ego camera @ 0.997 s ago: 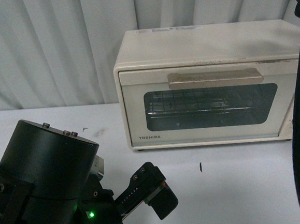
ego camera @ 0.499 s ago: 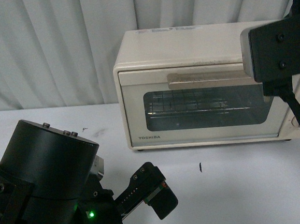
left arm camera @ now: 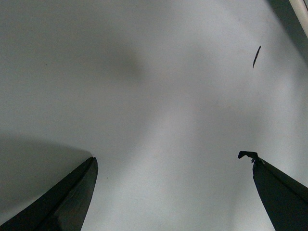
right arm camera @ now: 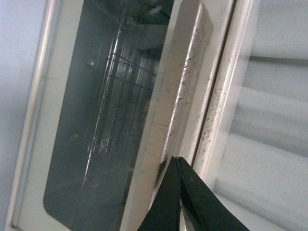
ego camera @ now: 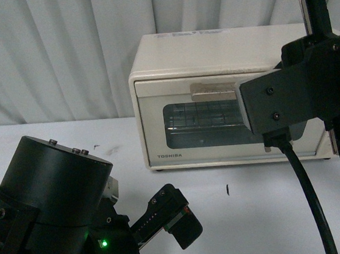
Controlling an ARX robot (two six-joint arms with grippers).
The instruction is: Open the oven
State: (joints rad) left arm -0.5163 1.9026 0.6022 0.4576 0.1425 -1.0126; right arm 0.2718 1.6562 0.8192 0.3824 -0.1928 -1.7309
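Just now the right gripper [right arm camera: 176,161], jaws pressed together, swung down to the handle [ego camera: 213,90] at 12 o'clock on the unopened oven [ego camera: 211,48]; the left gripper [left arm camera: 169,157] hung with jaws apart.

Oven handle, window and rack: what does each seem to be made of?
Handle: beige plastic or painted metal, matte, dark scuffs along it; which one is unclear. Window: tinted glass, see-through with faint reflections. Rack: thin bare metal wire, glinting behind the glass.
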